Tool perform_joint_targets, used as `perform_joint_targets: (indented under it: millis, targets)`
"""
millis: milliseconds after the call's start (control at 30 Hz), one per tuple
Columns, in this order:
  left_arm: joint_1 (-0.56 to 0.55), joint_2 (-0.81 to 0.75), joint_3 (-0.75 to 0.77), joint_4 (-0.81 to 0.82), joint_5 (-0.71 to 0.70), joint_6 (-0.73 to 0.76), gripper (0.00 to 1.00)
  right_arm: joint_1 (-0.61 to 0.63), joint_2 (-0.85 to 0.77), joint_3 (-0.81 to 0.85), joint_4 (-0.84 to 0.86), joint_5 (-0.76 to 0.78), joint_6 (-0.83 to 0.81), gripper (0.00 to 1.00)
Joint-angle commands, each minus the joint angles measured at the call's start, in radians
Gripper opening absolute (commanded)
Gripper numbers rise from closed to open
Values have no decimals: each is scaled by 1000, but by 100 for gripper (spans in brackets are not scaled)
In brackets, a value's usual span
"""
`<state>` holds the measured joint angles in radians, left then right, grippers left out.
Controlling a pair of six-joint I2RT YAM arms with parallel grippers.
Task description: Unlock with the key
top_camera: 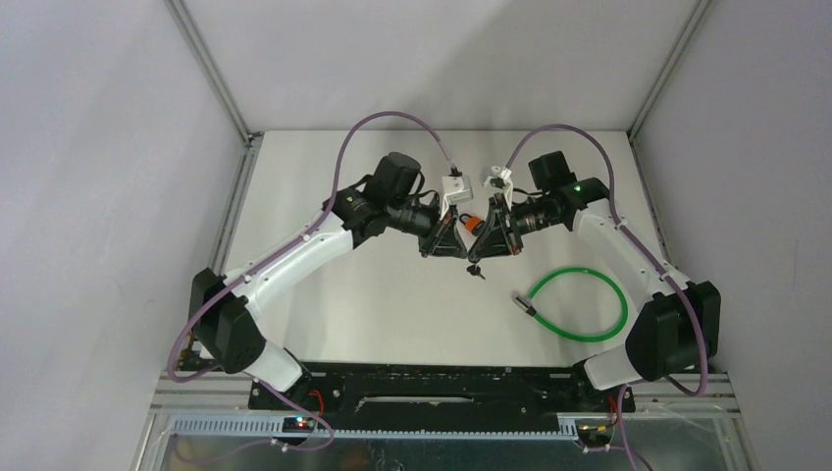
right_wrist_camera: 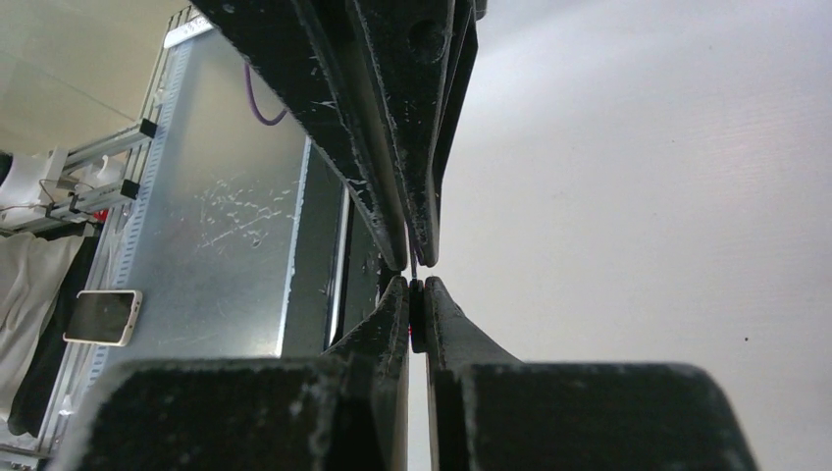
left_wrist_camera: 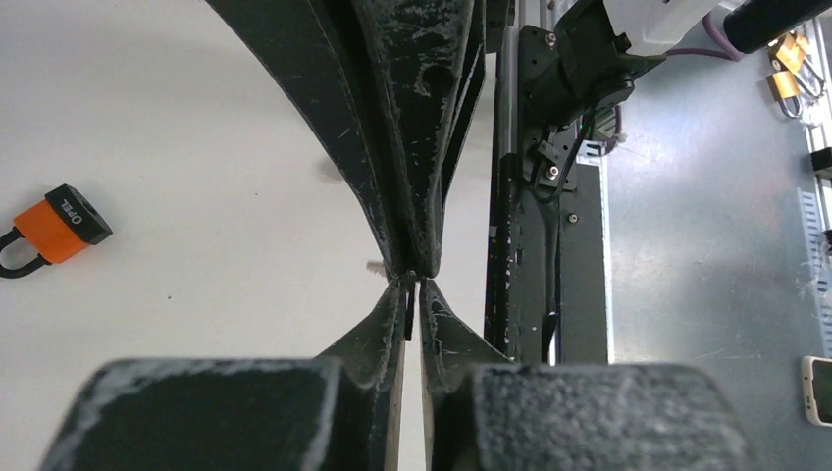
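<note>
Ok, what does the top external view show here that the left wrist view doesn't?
Only the top external: a green cable loop lying on the white table. Only the left wrist: two small brass padlocks beyond the table edge. Both: the orange padlock with a black base, and the two arms' jaws meeting tip to tip.

Bare tabletop [top_camera: 343, 314] left, green cable [top_camera: 579, 271] right

A robotics lab cell; plain white walls [top_camera: 88, 147] on aluminium framing [top_camera: 209, 67] box in a white worktop [top_camera: 392, 314]; a cabled left arm [top_camera: 294, 250] and right arm [top_camera: 616, 240] sit bolted to a black base rail [top_camera: 432, 378].
</note>
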<state>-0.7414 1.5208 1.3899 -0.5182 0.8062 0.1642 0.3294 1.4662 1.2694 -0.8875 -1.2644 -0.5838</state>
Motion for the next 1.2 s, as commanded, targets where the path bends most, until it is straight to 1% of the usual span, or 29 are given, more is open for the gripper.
perform_joint_targets:
  millis: [0,67,200,300,467,633,733,833,867,1000,1167]
  targets:
    - [-6,4,72,18,19,-5,7,-6,6,33,6,-27,-17,0]
    - [-6,3,72,25,22,-12,1,-6,9,32,5,-27,-15,0]
    - [-7,-4,63,54,24,-45,0,-7,10,33,10,-21,-10,0]
    - [-6,-31,25,102,14,-71,0,-14,5,32,19,-16,9,0]
    - [-3,-104,-84,255,-2,-129,0,-42,-4,32,42,-21,43,10]
    - [4,-155,-161,348,-18,-158,0,-62,-12,32,50,-40,61,20]
    - [10,-170,-181,377,-24,-195,0,-70,-20,22,73,-45,86,29]
    - [16,-180,-200,401,-20,-210,0,-82,-37,2,117,-41,123,43]
    - [21,-185,-210,415,-18,-221,0,-87,-41,-5,132,-43,137,46]
    - [24,-199,-238,462,-15,-259,0,-100,-62,-22,190,-63,197,49]
    - [24,-187,-260,511,-19,-307,0,-91,-94,-40,254,-77,252,48]
